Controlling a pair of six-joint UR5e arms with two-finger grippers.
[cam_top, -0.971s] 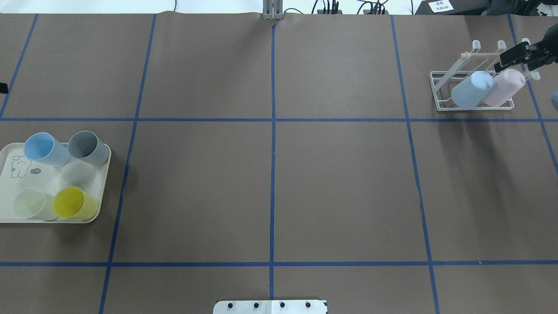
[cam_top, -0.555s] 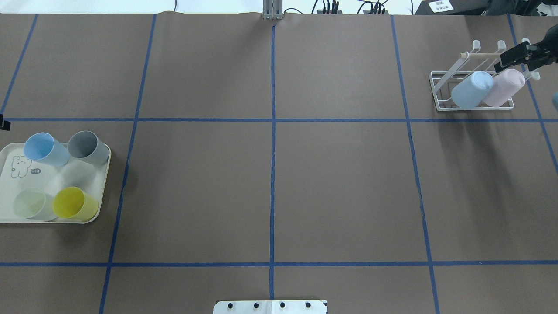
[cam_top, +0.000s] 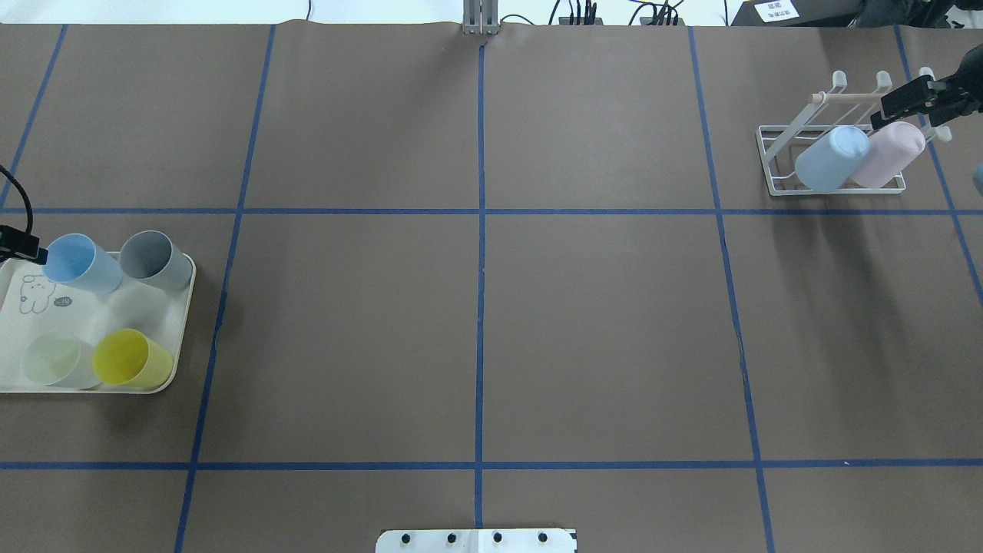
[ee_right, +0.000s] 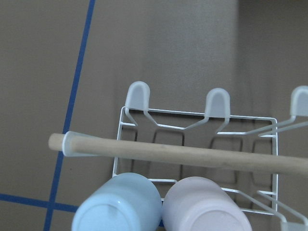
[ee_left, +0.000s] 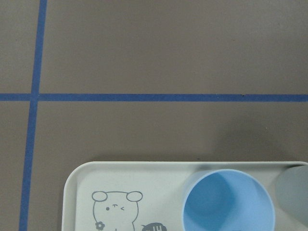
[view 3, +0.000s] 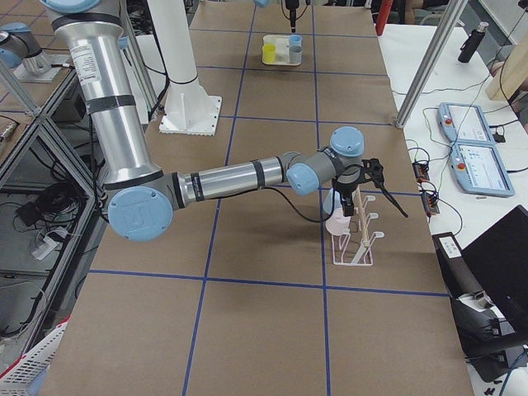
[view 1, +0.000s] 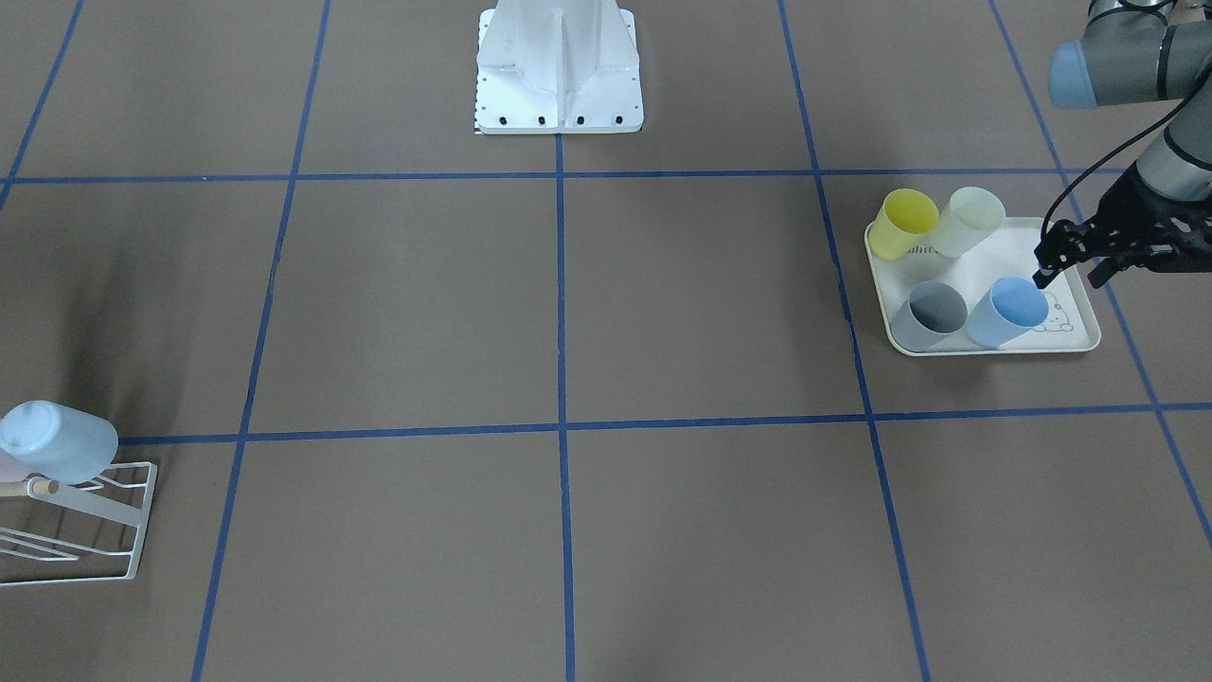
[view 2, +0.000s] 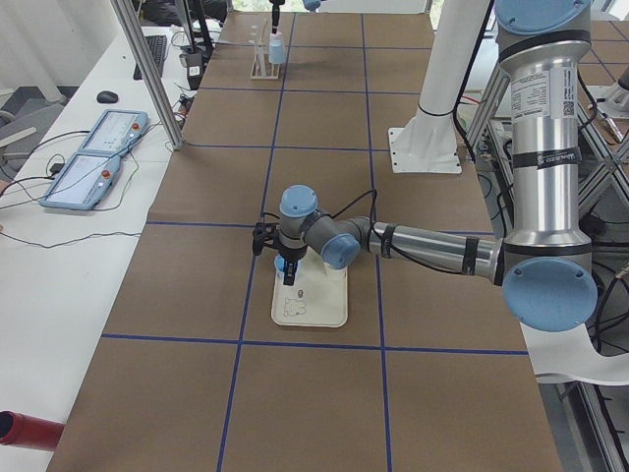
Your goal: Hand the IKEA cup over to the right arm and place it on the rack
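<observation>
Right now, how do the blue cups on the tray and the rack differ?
The tray cup stands mouth-up on the tray; the rack cup leans bottom-up on the rack. The tray cup neighbours a grey cup, the rack cup a pink cup. Both are light blue.

The left arm (view 2: 432, 246), near and large, reaches low across the brown table (view 2: 324, 138) from its base at the view's right edge. The left gripper (view 2: 273, 251) hangs over the end of the cream tray (view 2: 313, 305) farther from the camera, close by a blue cup (view 2: 281, 265). At the table's far end stands the rack (view 2: 261, 65) with a light blue cup (view 2: 278, 49) on it, and the right gripper (view 2: 276, 18) is just above. Two tablets (view 2: 98, 133) lie on the white side bench (view 2: 49, 256).
</observation>
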